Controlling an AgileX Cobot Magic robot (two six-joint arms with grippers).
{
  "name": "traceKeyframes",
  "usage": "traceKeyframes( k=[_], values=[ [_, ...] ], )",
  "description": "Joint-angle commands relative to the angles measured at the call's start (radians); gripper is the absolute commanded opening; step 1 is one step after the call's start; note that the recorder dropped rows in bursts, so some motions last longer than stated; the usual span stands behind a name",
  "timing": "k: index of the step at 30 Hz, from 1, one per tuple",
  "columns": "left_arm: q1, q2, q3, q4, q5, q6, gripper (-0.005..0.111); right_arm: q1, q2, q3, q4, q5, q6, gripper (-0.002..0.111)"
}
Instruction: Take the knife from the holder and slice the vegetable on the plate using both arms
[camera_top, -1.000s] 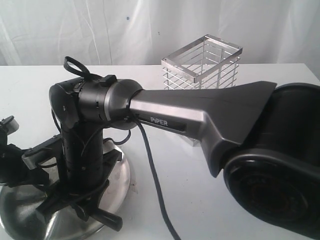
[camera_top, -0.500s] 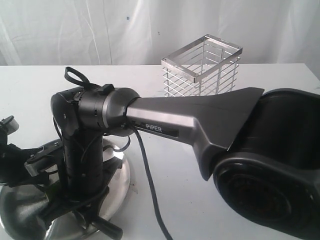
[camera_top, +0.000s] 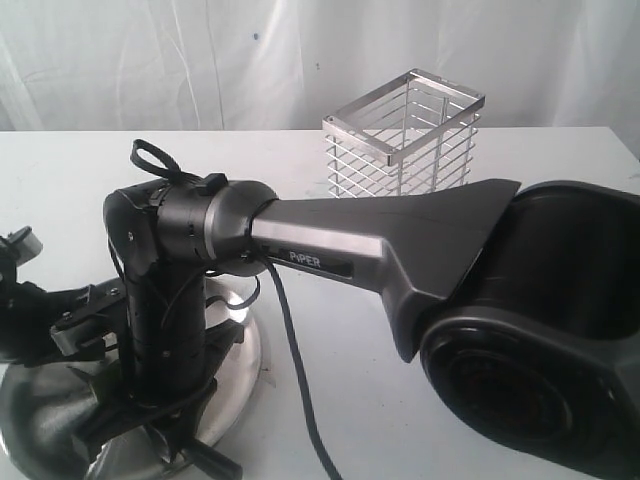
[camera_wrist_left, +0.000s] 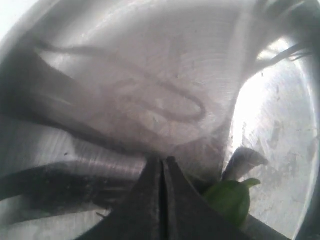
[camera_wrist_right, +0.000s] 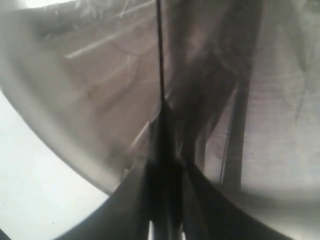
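Note:
In the left wrist view my left gripper (camera_wrist_left: 163, 162) is shut with nothing between its fingers, tips low over the shiny plate (camera_wrist_left: 280, 150). The green vegetable (camera_wrist_left: 227, 200) lies right beside one finger, partly hidden behind it. My right gripper (camera_wrist_right: 167, 170) is shut on the black handle of the knife (camera_wrist_right: 160, 65), whose thin blade points away edge-on over the plate (camera_wrist_right: 75, 100). In the exterior view the right arm (camera_top: 340, 240) reaches across to the left and its wrist stands over the plate (camera_top: 245, 370). The vegetable is partly hidden and the knife is hidden there.
The silver wire holder (camera_top: 405, 135) stands at the back of the white table (camera_top: 400, 400), with nothing visible in it. A black cable (camera_top: 300, 380) hangs from the right arm down to the table beside the plate. The left arm (camera_top: 40, 310) crowds the plate's left side.
The right arm has shifted left and sunk a little, bringing its wrist lower over the plate. The left arm has barely moved.

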Motion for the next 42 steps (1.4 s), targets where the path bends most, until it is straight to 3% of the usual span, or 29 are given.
traceKeyframes(
  k=[1,10,21,31,37,42],
  values=[
    [-0.003,-0.067,-0.054,0.029,0.083,0.024,0.0,0.0,0.013,-0.002,-0.01,-0.028,0.01,0.0],
    [-0.003,-0.122,-0.077,0.344,0.123,-0.206,0.0,0.0,0.004,-0.002,-0.01,-0.028,-0.006,0.0],
    [-0.003,-0.122,-0.071,0.368,0.166,-0.209,0.0,0.0,0.002,-0.002,-0.01,-0.028,-0.006,0.0],
    [-0.003,-0.037,-0.005,0.347,0.034,-0.196,0.0,0.0,0.003,-0.002,-0.01,-0.028,-0.007,0.0],
    [-0.003,0.052,-0.005,0.327,0.068,-0.174,0.0,0.0,0.003,-0.002,-0.01,-0.028,-0.007,0.0],
    [-0.003,0.006,-0.029,0.291,0.083,-0.174,0.0,0.0,-0.002,-0.002,-0.01,-0.028,-0.007,0.0]
  ],
)
